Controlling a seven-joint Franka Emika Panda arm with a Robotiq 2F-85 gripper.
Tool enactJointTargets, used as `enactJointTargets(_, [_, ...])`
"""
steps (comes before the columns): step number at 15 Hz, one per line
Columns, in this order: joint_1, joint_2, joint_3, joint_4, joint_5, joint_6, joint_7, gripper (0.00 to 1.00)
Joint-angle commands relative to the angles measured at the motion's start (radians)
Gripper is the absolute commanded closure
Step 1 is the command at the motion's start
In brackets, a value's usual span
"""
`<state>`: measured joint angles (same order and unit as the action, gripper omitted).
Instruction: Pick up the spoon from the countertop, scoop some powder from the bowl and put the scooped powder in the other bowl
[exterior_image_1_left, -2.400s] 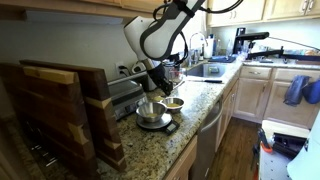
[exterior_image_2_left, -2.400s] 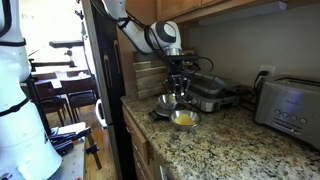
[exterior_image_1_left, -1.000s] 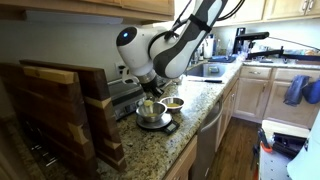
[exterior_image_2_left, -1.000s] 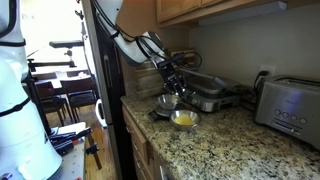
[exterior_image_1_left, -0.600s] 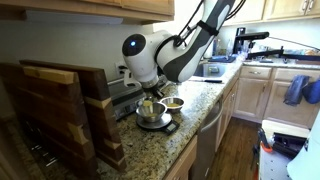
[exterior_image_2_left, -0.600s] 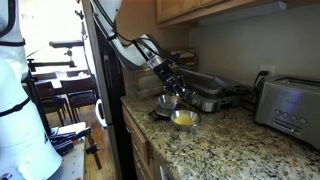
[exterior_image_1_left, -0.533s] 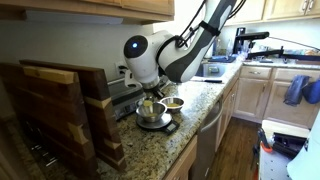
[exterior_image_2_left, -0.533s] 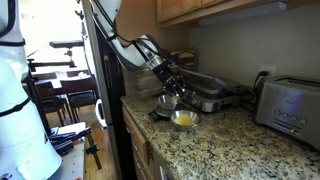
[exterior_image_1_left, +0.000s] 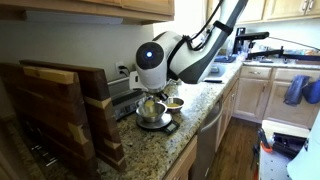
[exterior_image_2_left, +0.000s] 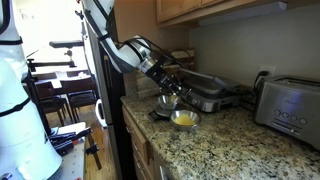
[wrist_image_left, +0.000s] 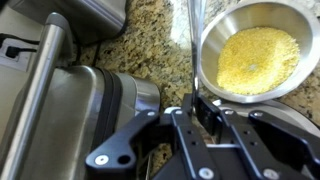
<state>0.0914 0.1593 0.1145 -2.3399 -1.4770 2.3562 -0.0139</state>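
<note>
My gripper (exterior_image_2_left: 168, 90) hangs tilted over the larger steel bowl (exterior_image_2_left: 167, 101), seen in both exterior views (exterior_image_1_left: 153, 115). In the wrist view the gripper (wrist_image_left: 205, 108) is shut on the thin metal spoon (wrist_image_left: 190, 35), whose handle runs up out of frame; its scoop end is not visible. The smaller bowl (wrist_image_left: 206, 60) lies beside the spoon and holds yellowish powder (wrist_image_left: 258, 55). This bowl also shows in both exterior views (exterior_image_2_left: 173, 121) (exterior_image_1_left: 174, 103), next to the steel bowl, near the counter's front edge.
A black scale (exterior_image_1_left: 162, 125) sits under the steel bowl. A metal grill press (exterior_image_2_left: 215, 92) stands behind the bowls and fills the left of the wrist view (wrist_image_left: 80, 90). Wooden cutting boards (exterior_image_1_left: 70, 100), a toaster (exterior_image_2_left: 290, 110) and a sink (exterior_image_1_left: 205, 70) are around.
The arm has swung and tilted from upright to a slant over the steel bowl. The gripper has stayed shut on the spoon. The bowls have not moved.
</note>
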Motion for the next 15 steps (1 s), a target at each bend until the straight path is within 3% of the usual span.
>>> enactJointTargets(1, [0.025, -0.100, 0.013, -0.094, -0.124, -0.028, 0.127, 0.96])
enactJointTargets(11, [0.025, -0.122, 0.026, -0.172, -0.455, -0.139, 0.385, 0.96])
enactJointTargets(15, [0.029, -0.135, 0.038, -0.196, -0.498, -0.187, 0.519, 0.96])
